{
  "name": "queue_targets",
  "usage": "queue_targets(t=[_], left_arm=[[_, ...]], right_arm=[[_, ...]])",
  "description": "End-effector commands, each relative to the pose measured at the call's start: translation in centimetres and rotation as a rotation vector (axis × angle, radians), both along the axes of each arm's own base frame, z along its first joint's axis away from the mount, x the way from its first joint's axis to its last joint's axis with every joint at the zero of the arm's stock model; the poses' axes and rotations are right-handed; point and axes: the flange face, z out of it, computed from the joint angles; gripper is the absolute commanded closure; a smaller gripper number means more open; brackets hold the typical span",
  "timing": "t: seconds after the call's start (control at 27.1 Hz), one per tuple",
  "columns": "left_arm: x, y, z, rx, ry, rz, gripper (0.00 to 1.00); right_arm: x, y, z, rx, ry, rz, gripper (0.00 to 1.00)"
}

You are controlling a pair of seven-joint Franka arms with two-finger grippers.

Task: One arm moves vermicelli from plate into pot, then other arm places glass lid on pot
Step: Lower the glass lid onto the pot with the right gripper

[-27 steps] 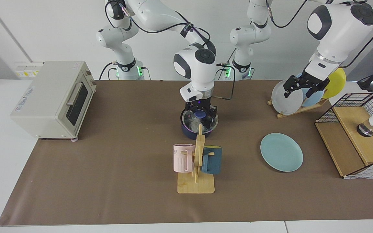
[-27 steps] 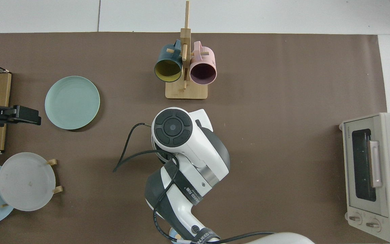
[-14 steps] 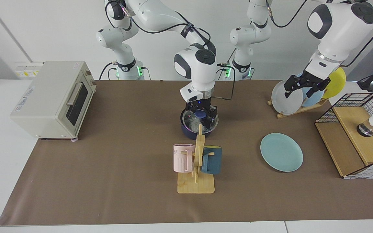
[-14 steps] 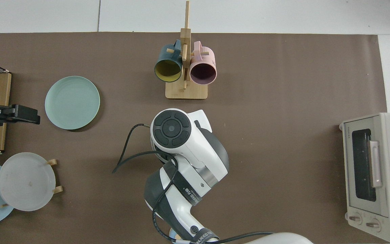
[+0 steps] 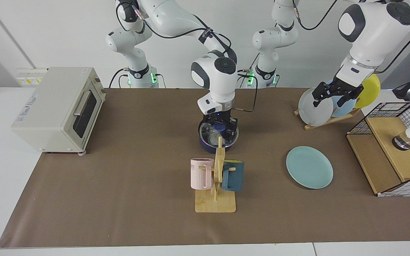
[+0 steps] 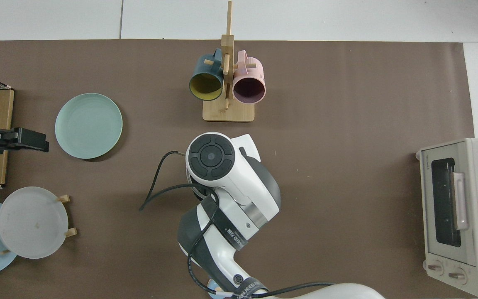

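The dark navy pot (image 5: 206, 145) stands mid-table behind the mug rack, with the glass lid (image 5: 208, 131) lying on its rim. White vermicelli (image 5: 211, 136) shows through the glass. My right gripper (image 5: 221, 129) hangs straight down over the lid, closed on the blue knob, with a finger on each side of it. In the top view the right arm (image 6: 212, 157) hides the pot and lid. The teal plate (image 5: 309, 167) (image 6: 89, 125) lies bare. My left gripper (image 5: 327, 103) waits open and empty, raised in front of the plate rack.
A wooden mug rack (image 5: 216, 185) with a pink and a dark blue mug stands just in front of the pot. A toaster oven (image 5: 59, 108) sits at one end. At the other end are a rack of upright plates (image 5: 320, 106) and a wire-sided wooden box (image 5: 392, 149).
The right arm's wrist has come down a little over the pot while the lid stays on the rim. The left arm has hardly moved.
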Motion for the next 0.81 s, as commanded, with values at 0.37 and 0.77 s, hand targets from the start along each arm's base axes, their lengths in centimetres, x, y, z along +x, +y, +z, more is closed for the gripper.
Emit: queue_targets(t=[0.37, 0.77], left_arm=[[-0.2, -0.17, 0.71, -0.002, -0.019, -0.005, 0.0], [-0.26, -0.09, 0.78, -0.001, -0.019, -0.004, 0.0]], right_arm=[[-0.54, -0.14, -0.37, 0.012, -0.003, -0.031, 1.0], [-0.97, -0.34, -0.42, -0.007, 0.023, -0.03, 1.0]])
